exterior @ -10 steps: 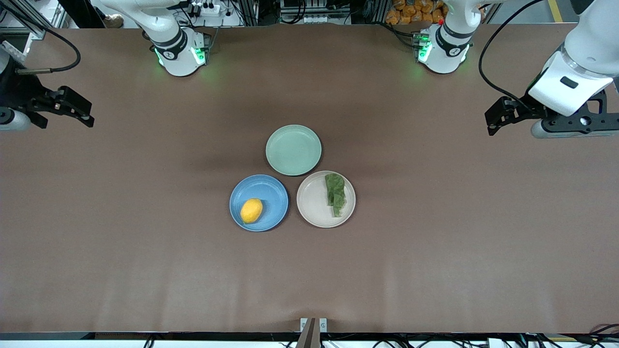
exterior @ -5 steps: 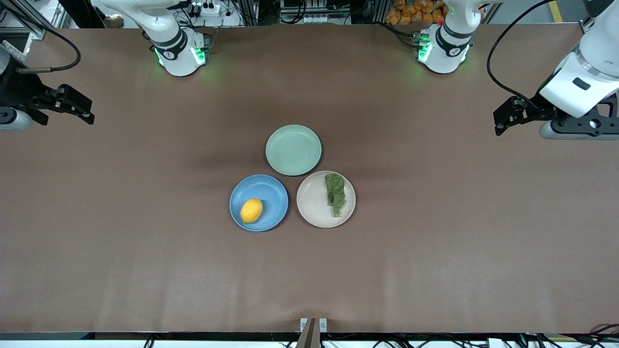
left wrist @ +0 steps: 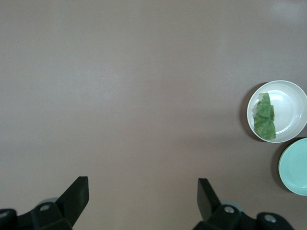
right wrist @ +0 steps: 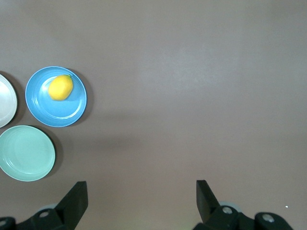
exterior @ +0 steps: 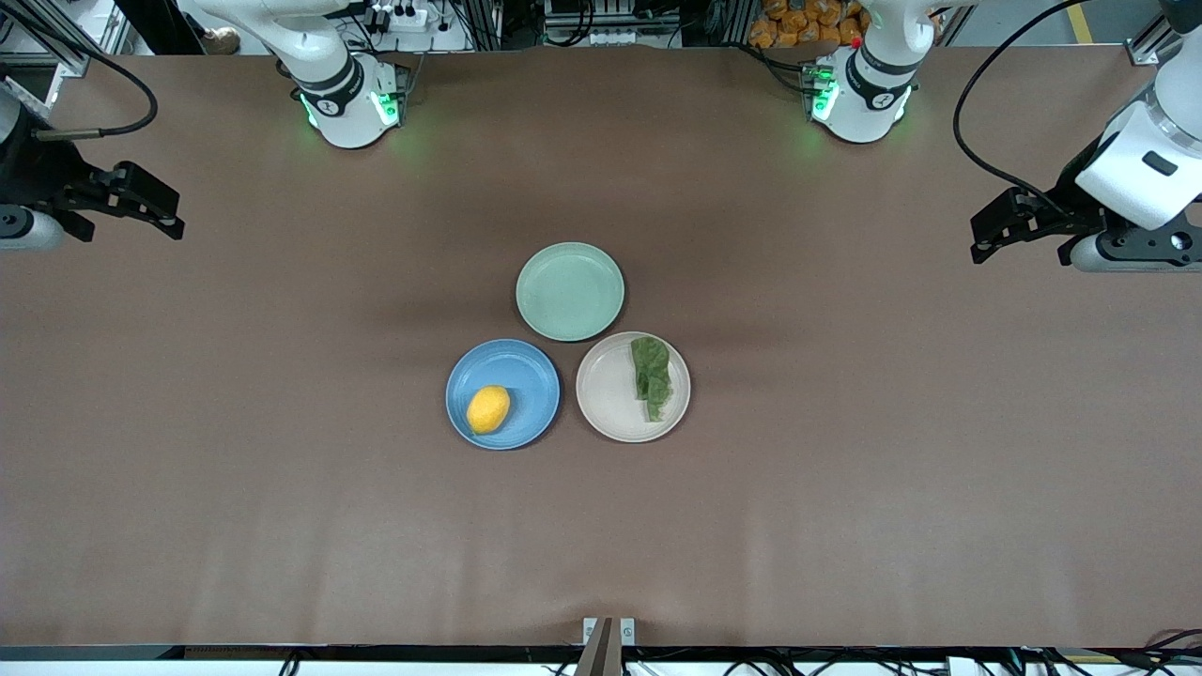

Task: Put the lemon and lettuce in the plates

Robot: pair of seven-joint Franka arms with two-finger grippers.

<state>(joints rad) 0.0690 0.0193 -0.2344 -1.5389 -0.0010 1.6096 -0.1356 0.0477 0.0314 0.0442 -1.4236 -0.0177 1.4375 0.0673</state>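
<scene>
Your lemon point(exterior: 488, 409) already sits in the blue plate point(exterior: 526, 371), toward the plate's edge nearest the front camera. The lettuce point(exterior: 651, 376) lies in the pinkish beige plate point(exterior: 610, 399), along the side toward the left arm's end of the desk point(exterior: 282, 526), one tip close to the rim. The two plates are just beside each other, and the pale green plate point(exterior: 569, 290), with nothing in it, sits just beside both, farther from the front camera. Looks to me like the task is done.

Your left gripper point(left wrist: 143, 196) hangs over bare desk at the left arm's end, fingers spread wide, holding nothing. Your right gripper point(right wrist: 141, 199) hangs over bare desk at the right arm's end, fingers spread too, also holding nothing. Both are well apart from the plates.

Risks from here:
- The lemon is round and near the rim, so a bump to the blue plate could roll it out.
- The lettuce is light, and any fresh pass low over its plate could drag it off.
- The plates are packed tight, so nudging one shifts its neighbours.

Best to keep both arms away.
</scene>
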